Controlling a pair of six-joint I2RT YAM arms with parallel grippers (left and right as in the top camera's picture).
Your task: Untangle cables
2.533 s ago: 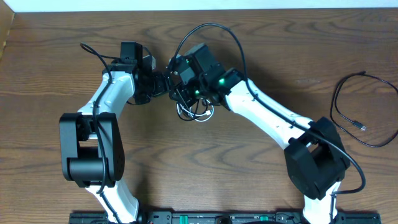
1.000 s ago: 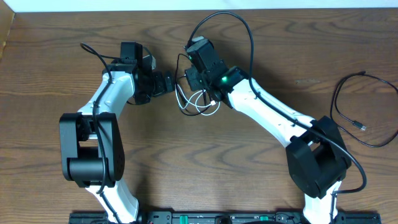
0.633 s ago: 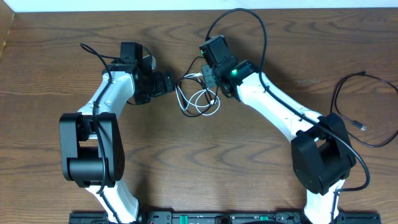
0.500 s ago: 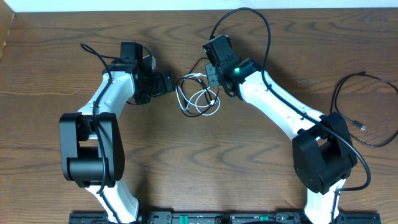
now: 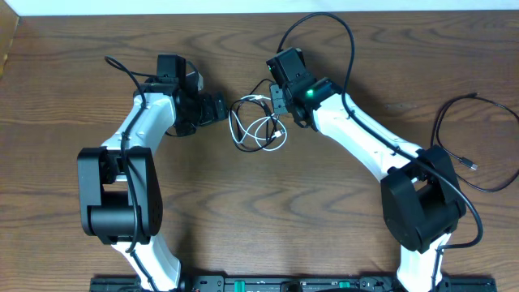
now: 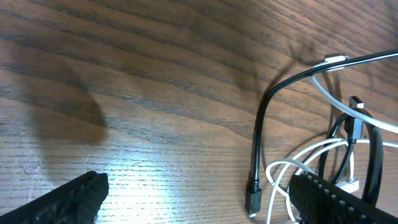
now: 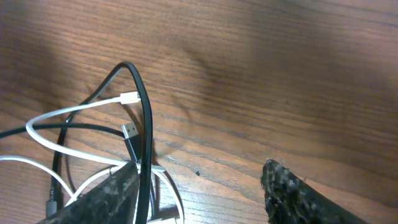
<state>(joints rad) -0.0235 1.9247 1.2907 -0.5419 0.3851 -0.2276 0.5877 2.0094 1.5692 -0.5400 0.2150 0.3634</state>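
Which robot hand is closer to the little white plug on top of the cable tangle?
Right. The right hand is just to the right of the white plug; the left hand is farther off on its other side.

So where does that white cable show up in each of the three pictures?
Overhead: the white cable lies coiled in the upper middle of the picture.
Left wrist: at the right edge, looping down to the lower right.
Right wrist: on the left side, running to the lower left.
Shared landmark: the black cable tangled through it.

Cables (image 5: 258,130) lie between left claw (image 5: 220,109) and right claw (image 5: 276,104), on table (image 5: 324,211)
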